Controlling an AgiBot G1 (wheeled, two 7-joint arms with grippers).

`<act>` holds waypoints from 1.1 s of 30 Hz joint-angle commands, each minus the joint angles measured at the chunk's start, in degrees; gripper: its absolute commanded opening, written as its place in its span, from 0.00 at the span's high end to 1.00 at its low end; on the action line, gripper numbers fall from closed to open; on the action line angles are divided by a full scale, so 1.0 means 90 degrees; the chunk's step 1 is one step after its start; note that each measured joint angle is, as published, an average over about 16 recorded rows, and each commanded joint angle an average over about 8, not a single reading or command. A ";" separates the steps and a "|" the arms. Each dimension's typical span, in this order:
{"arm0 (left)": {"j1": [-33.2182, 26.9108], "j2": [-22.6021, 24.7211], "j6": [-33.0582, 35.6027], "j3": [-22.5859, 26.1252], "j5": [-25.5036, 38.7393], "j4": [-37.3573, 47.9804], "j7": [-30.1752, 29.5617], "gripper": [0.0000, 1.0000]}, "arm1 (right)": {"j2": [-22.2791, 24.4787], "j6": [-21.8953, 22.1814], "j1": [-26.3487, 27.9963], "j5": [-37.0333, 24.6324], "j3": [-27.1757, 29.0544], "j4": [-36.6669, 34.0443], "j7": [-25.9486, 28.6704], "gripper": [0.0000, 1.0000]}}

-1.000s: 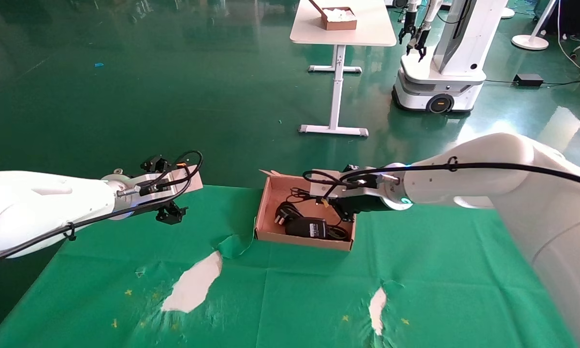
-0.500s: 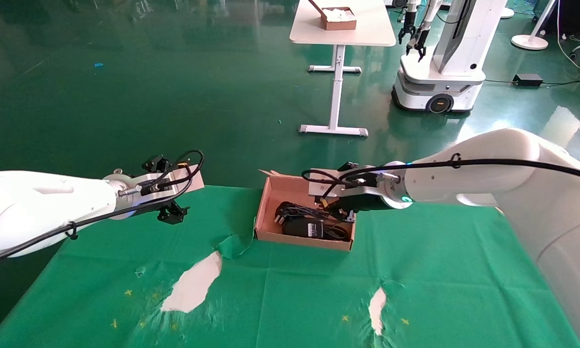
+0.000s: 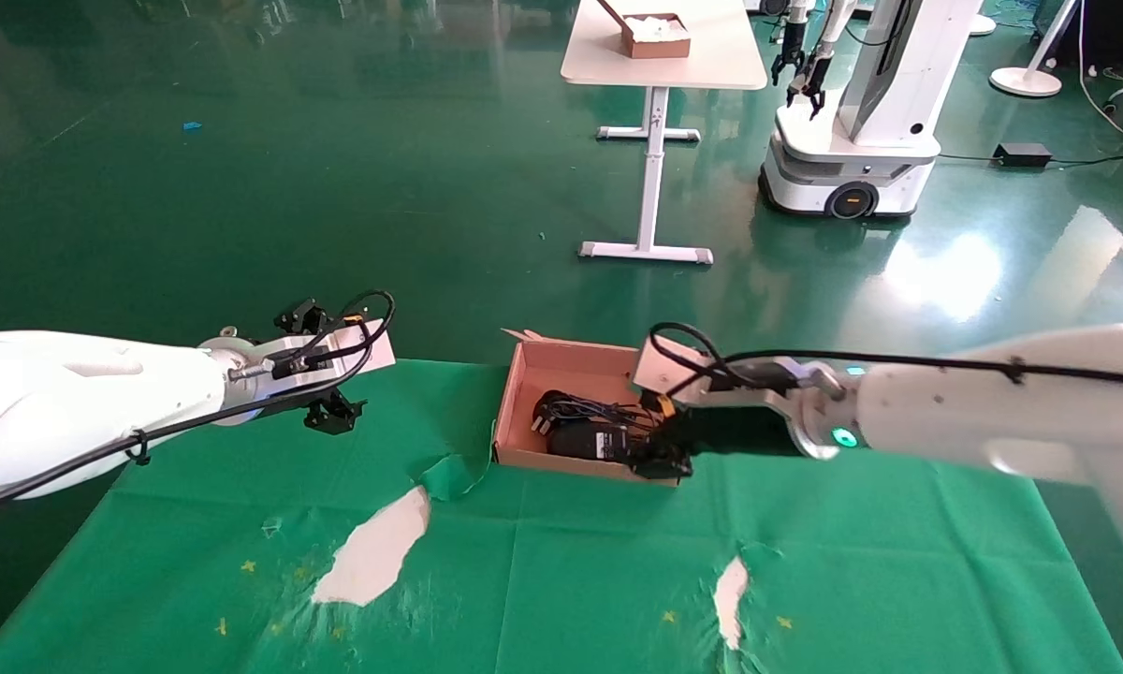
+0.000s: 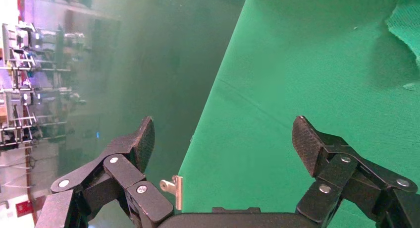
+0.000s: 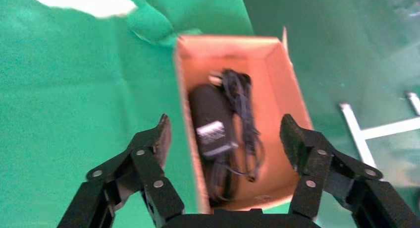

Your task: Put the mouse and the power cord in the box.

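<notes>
Box (image 3: pixel 524 412) holds the power cord (image 3: pixel 590 438); right pincer (image 3: pixel 657 461), released over its near wall, could snag that wall, while left pincer (image 3: pixel 332 412) hangs spread, idle.

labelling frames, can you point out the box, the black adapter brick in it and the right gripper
box (image 3: pixel 561 360): head view, bare far wall.
black adapter brick (image 5: pixel 212 120): right wrist view, its top face.
right gripper (image 5: pixel 225 139): right wrist view, midway between its open fingertips.
</notes>
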 commanded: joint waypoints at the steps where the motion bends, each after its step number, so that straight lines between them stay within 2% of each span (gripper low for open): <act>1: 0.0000 0.0000 0.0000 0.0000 0.0000 0.0000 0.0000 0.00 | 0.0163 -0.0132 -0.0141 0.0254 0.0103 0.0189 0.0060 0.00; 7: 0.0006 -0.0005 0.0008 -0.0010 -0.0009 -0.0006 0.0003 0.00 | 0.0647 -0.0522 -0.0558 0.1004 0.0408 0.0747 0.0237 0.00; 12: 0.0177 -0.0125 0.0249 -0.0303 -0.0327 -0.0145 0.0129 0.00 | 0.1047 -0.0845 -0.0903 0.1624 0.0660 0.1208 0.0384 0.00; 33: 0.1659 -0.1154 0.2343 -0.2877 -0.3189 -0.1315 0.1288 0.00 | 0.2717 -0.2193 -0.2344 0.4216 0.1712 0.3137 0.0996 0.00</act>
